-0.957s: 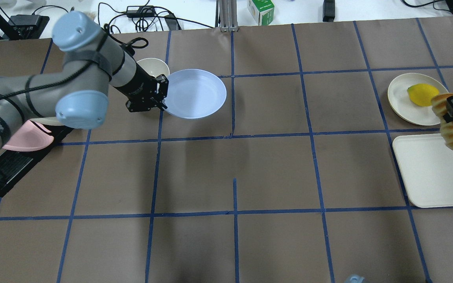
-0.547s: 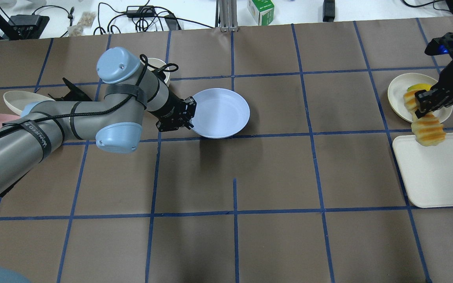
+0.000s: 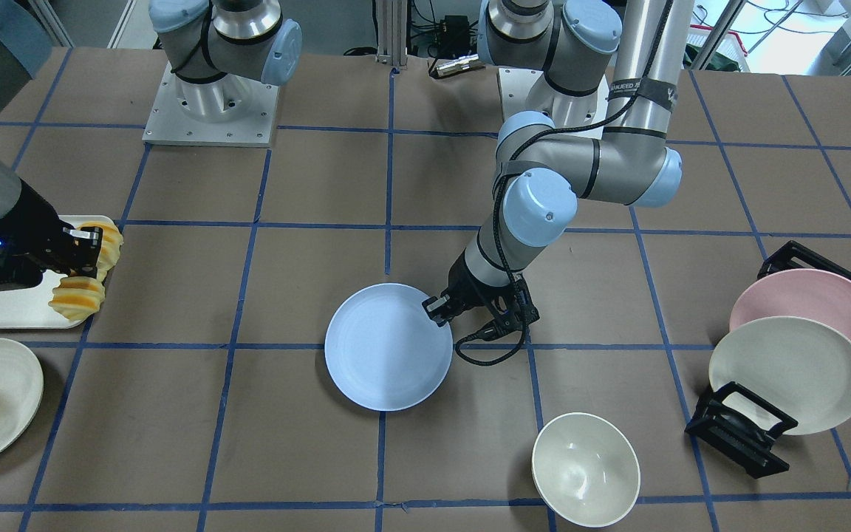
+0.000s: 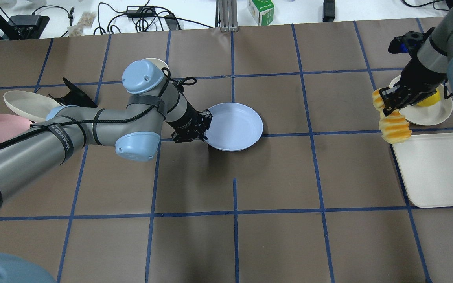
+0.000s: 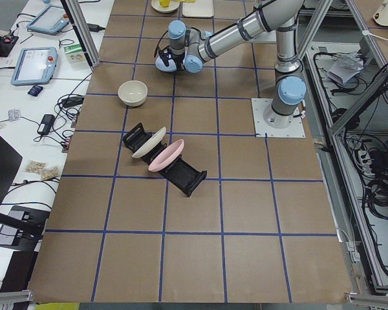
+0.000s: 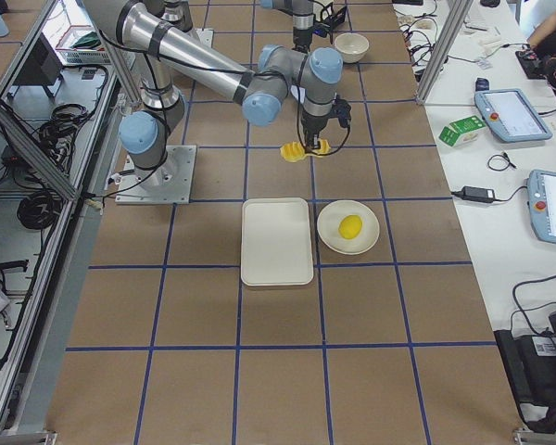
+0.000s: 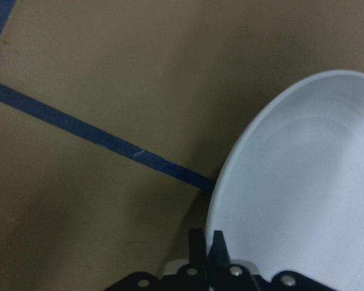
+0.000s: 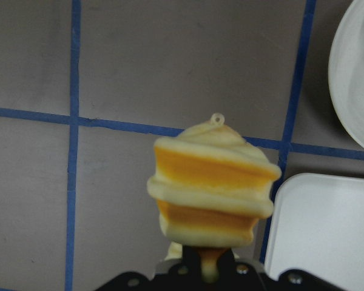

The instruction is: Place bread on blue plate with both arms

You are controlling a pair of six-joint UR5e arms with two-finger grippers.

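Note:
The pale blue plate (image 4: pixel 236 125) is near the table's middle, and its left rim sits between the jaws of my left gripper (image 4: pixel 204 131). A shadow lies under the plate. The plate also shows in the front view (image 3: pixel 385 351) and the left wrist view (image 7: pixel 303 194). My right gripper (image 4: pixel 385 105) is shut on the upper part of the bread (image 4: pixel 395 129), an orange and pale-yellow ridged loaf. The bread hangs in the air just left of the white tray (image 4: pixel 439 173). It also shows in the right wrist view (image 8: pixel 212 188) and the front view (image 3: pixel 77 299).
A cream plate (image 4: pixel 427 116) with a yellow lemon (image 4: pixel 431 99) stands behind the tray. A cream bowl (image 3: pixel 586 469) stands on the far side. A black rack (image 3: pixel 739 436) on the robot's left holds a pink plate (image 3: pixel 802 303) and a cream plate (image 3: pixel 787 369).
My left arm has carried the blue plate rightward and nearer, toward the table's middle. My right arm has moved the bread leftward, from over the tray to beyond its left edge.

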